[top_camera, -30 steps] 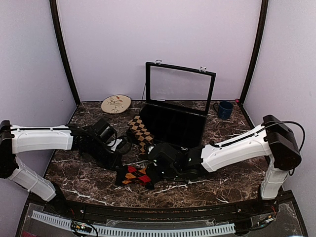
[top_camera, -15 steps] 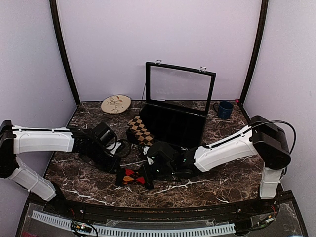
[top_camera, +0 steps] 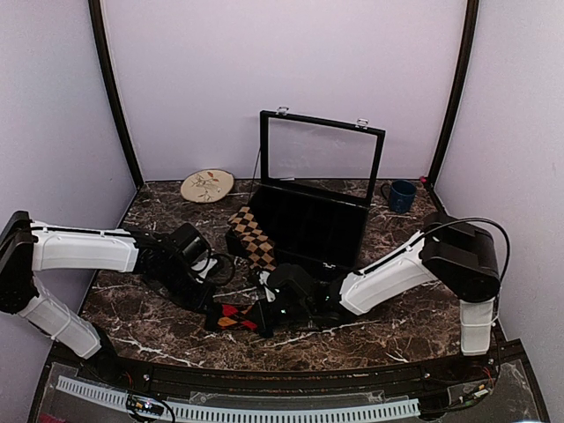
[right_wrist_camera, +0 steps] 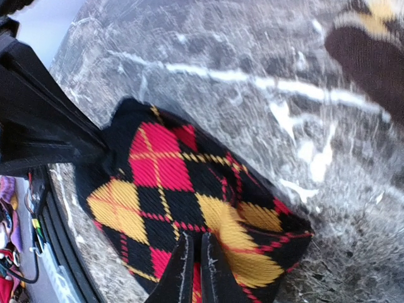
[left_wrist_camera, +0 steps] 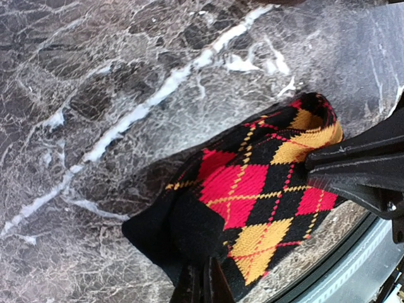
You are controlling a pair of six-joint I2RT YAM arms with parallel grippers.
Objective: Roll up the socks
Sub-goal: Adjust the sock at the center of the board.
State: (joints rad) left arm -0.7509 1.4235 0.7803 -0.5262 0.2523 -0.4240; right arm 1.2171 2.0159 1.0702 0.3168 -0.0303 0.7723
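Note:
The red, orange and black argyle sock (top_camera: pixel 234 315) lies bunched short on the marble near the front edge. It fills the left wrist view (left_wrist_camera: pixel 252 189) and the right wrist view (right_wrist_camera: pixel 183 202). My left gripper (top_camera: pixel 214 306) is shut on its black end (left_wrist_camera: pixel 199 281). My right gripper (top_camera: pixel 262 315) is shut on its opposite edge (right_wrist_camera: pixel 196 268), pinching the fabric. The two grippers face each other across the sock. The tan-brown and black sock (top_camera: pixel 253 236) lies behind, against the case, and its tip shows in the right wrist view (right_wrist_camera: pixel 372 44).
A black glass-lidded case (top_camera: pixel 310 211) stands open behind the socks. A blue mug (top_camera: pixel 402 196) is at the back right and a decorated plate (top_camera: pixel 207 185) at the back left. The table's front rim (top_camera: pixel 264 366) runs close below the sock.
The right gripper has moved left toward the left gripper, gathering the red sock into a shorter bundle. The left gripper has shifted slightly right and forward.

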